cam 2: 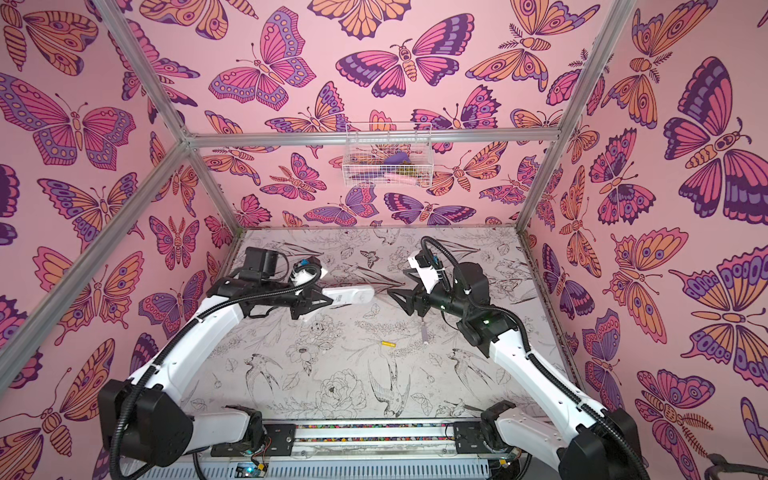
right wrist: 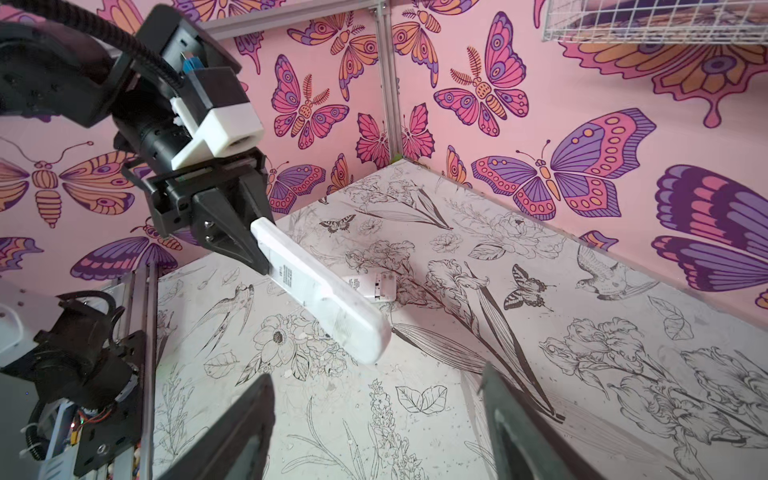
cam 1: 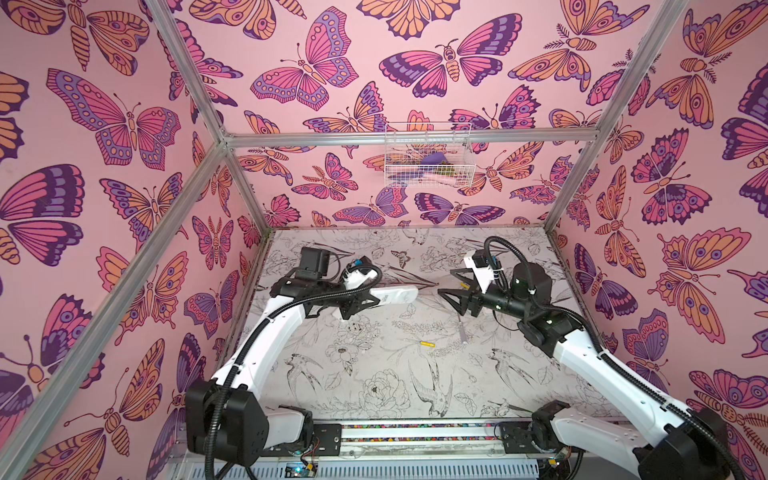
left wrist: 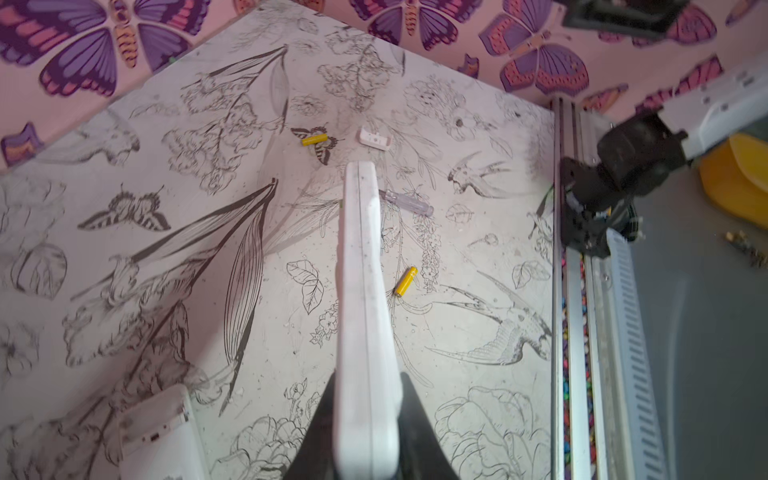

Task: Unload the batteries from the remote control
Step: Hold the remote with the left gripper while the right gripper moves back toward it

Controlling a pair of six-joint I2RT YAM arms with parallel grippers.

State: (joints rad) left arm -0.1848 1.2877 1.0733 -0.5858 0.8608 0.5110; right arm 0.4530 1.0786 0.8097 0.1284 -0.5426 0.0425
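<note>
Over the table (cam 1: 374, 386), the left gripper (left wrist: 368, 386) clamps the remote (left wrist: 361, 270) by one end; the right gripper (cam 1: 444, 281) gapes empty near its free end. Two yellow batteries (left wrist: 405, 281) lie below the remote. A hasty grab might twist it loose.

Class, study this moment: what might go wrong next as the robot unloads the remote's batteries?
1. The left gripper pinches the remote at one end only, in the air; a push from the open right gripper might twist it loose.
2. Two yellow batteries lie loose on the table; a dropped remote might send them rolling.
</note>
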